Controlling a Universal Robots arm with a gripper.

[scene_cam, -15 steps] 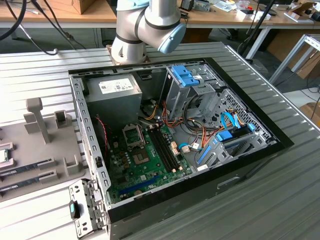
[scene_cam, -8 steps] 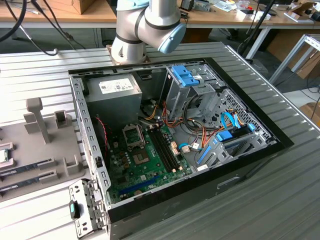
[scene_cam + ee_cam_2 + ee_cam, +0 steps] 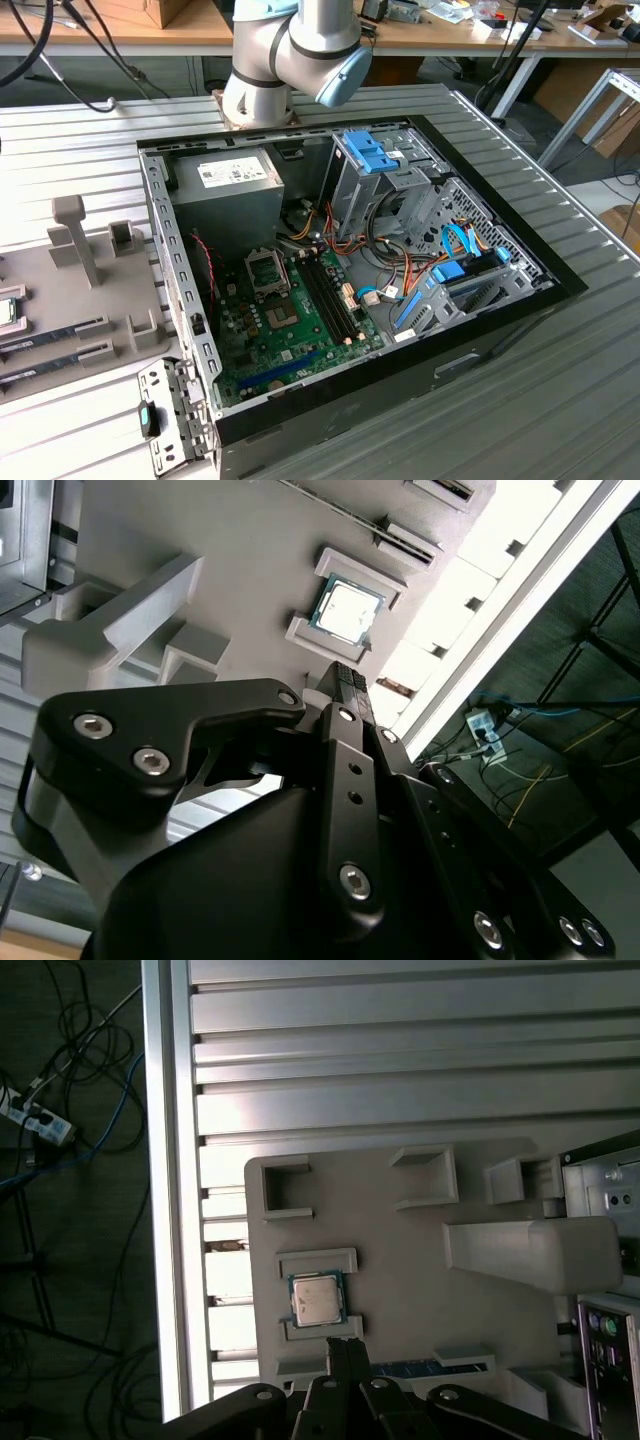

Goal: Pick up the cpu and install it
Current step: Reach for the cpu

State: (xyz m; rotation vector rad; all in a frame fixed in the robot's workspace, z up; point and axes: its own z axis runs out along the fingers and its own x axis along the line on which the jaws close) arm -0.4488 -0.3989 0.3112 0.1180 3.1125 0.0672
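Looking at the exterior view, we see the arm [image 3: 290, 50] standing behind the open computer case [image 3: 350, 280] on the ribbed tabletop [image 3: 560, 400], with a grey fixture plate [image 3: 60, 290] at the exterior view's left. In the second wrist view, the cpu [image 3: 347, 611] lies flat on that plate [image 3: 230, 540], silver lid up, just beyond the jaws, which are pressed together and hold nothing. In the first wrist view, the cpu [image 3: 317, 1299] rests between two raised brackets, near the jaws but not touching them.
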